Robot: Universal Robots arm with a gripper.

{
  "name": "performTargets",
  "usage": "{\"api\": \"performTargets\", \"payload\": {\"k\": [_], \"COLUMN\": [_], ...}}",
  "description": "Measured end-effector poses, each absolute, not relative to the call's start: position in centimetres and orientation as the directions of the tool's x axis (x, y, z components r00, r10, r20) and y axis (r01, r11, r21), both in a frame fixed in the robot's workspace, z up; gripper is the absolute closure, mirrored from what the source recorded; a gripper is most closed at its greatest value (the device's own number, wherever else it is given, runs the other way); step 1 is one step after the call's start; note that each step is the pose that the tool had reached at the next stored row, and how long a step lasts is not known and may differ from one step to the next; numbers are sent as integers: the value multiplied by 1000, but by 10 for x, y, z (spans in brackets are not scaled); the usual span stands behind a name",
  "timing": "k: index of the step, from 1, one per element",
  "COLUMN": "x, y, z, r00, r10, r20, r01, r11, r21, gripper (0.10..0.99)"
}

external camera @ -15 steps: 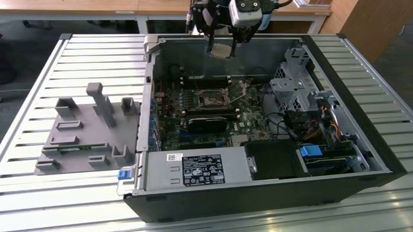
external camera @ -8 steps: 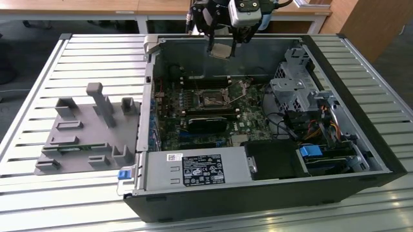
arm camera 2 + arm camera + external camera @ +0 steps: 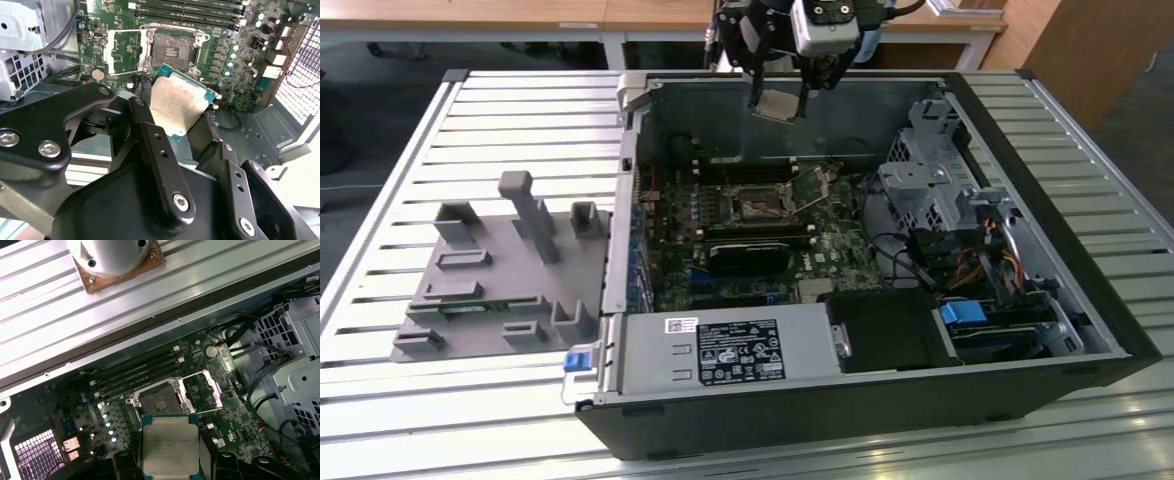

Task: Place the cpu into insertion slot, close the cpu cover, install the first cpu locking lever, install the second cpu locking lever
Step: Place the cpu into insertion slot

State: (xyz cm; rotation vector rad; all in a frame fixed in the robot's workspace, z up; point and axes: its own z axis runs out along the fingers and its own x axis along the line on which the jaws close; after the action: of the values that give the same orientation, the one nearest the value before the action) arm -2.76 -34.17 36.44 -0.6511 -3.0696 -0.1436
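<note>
No text, number or sign here is legible to you. Print sits in three places. A black-and-white rectangular label point(image 3: 738, 352) covers the top of the silver metal power-supply box point(image 3: 647, 362), along the edge of the open black computer case point(image 3: 1110, 300) nearest the exterior view's camera; its lines and symbols are too small to read. A small white sticker point(image 3: 680, 324) lies at that label's corner. In the first wrist view, faint marks cross the thin, square, silvery-beige cpu point(image 3: 170, 450), also unreadable.
</note>
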Motion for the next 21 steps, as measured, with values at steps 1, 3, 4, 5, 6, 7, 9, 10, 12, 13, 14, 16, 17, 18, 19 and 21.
{"api": "performTargets", "payload": {"k": [1,3,4,5,6,7,9,10,12,13,14,16,17,18,19,21], "x": [-28,-28,-28,-28,-28,-28,-28,-28,-28,-28,-28,-28,-28,-28,-28,-28], "y": [-342,-342,-342,-342,-342,-342,-342,-342,-342,-342,-342,-342,-342,-342,-342,-342], "z": [364,364,364,364,364,364,364,364,364,364,364,364,364,364,364,364], "r00": [-913,-911,-910,-909,-908,-907,-905,-904,-901,-900,-899,-897,-896,-895,-894,-892], "r10": [407,412,414,416,419,421,426,428,432,435,437,441,444,446,448,452], "r20": [19,19,19,19,19,19,19,19,19,19,19,19,19,19,19,19], "r01": [407,412,414,416,419,421,426,428,432,435,437,441,443,445,447,452], "r11": [909,907,906,905,904,903,900,899,897,896,895,893,892,891,890,888], "r21": [89,89,89,89,89,89,89,89,89,89,89,89,89,89,89,89], "gripper": [545,545,545,545,545,545,545,545,545,545,545,545,545,545,545,545]}}
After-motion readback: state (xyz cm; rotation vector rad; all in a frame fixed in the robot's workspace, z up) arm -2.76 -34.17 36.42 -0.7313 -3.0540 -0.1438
